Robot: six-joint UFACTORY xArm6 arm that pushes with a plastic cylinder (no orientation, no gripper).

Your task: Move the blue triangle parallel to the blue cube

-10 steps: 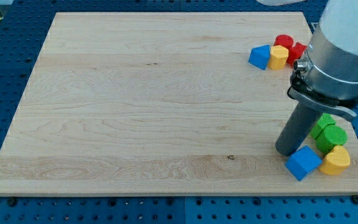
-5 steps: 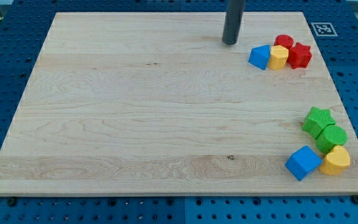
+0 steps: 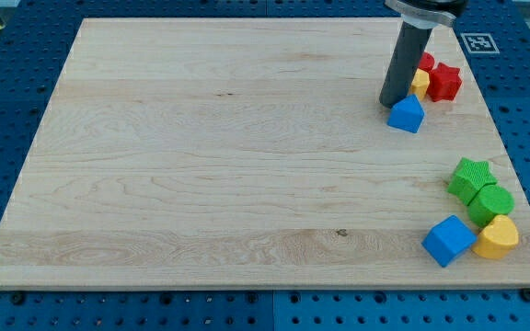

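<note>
The blue triangle (image 3: 407,113) lies on the wooden board (image 3: 201,156) at the upper right. My tip (image 3: 393,101) rests just at its upper left, touching or nearly touching it. The blue cube (image 3: 448,240) sits near the board's lower right corner, far below the triangle. The rod hides part of the yellow block (image 3: 420,83) behind it.
A red star (image 3: 444,82) and another red block (image 3: 424,62) sit by the yellow block at the upper right. A green star (image 3: 471,177), a green block (image 3: 492,203) and a yellow block (image 3: 497,238) cluster beside the blue cube.
The rod swung from the blue cube up to the board's top, then came down by the blue triangle. The triangle has moved down and right, away from the yellow block.
</note>
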